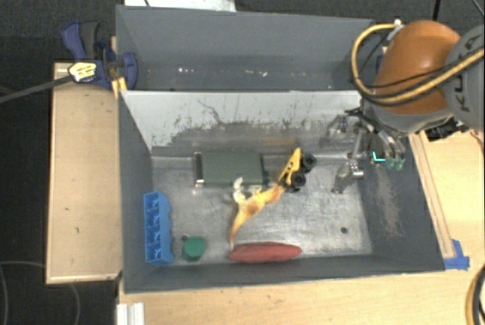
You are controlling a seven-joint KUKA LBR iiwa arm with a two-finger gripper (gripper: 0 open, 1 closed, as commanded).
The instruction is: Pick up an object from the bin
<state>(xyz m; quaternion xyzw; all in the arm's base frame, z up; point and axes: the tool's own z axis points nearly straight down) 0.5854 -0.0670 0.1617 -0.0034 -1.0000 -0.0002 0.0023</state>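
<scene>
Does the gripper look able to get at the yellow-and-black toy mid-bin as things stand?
Likely yes: the gripper hangs right of the yellow-and-black toy, bare bin floor between them, nothing on top; a yellow banana-like thing crowds its left.

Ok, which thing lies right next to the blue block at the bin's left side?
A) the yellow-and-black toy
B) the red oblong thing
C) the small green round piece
C: the small green round piece sits close beside the blue block, near the front wall.
</scene>
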